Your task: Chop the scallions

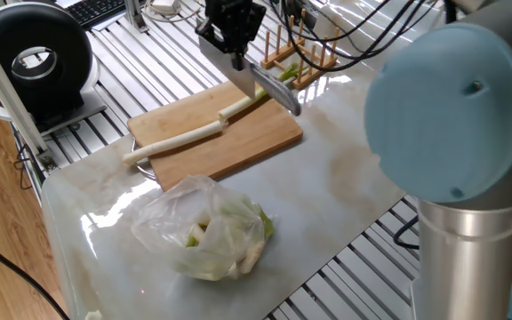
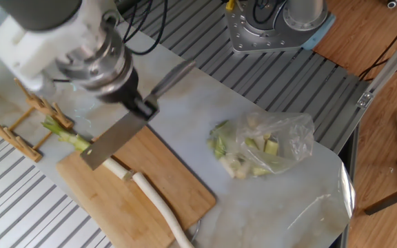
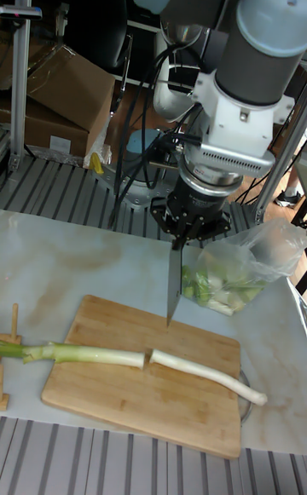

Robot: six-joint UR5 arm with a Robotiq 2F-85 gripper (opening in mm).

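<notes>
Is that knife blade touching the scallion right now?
Apart. In the tall fixed view the knife hangs from the gripper, its tip above the wooden board, with bare board showing between it and the scallion.
</notes>
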